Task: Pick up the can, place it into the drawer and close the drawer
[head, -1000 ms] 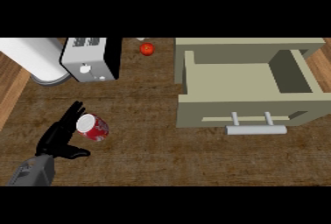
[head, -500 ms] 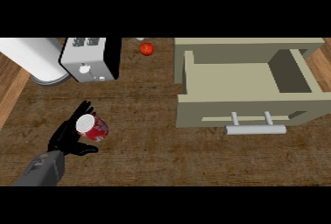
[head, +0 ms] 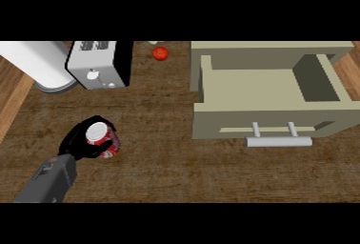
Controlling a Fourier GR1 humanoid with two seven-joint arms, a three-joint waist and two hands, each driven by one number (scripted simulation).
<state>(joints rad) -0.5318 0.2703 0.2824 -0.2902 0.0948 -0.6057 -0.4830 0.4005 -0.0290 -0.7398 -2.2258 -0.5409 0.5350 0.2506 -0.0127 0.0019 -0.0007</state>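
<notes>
Can (head: 100,137): one, red-and-white, upright on dark brown counter (head: 162,167), lower left, left hand (head: 81,143) curled round it. One open beige drawer (head: 271,95) at right, one toaster (head: 98,64), one white roll (head: 38,62), one tomato (head: 161,53) at back. Wood floor (head: 14,102) beyond left edge.

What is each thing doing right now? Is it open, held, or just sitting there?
Red and white can: upright, held.
Black left hand: curled round the can.
Beige drawer: open, nothing inside.
Silver toaster: standing, slots bare.
Small red round thing: lying on the counter.
</notes>
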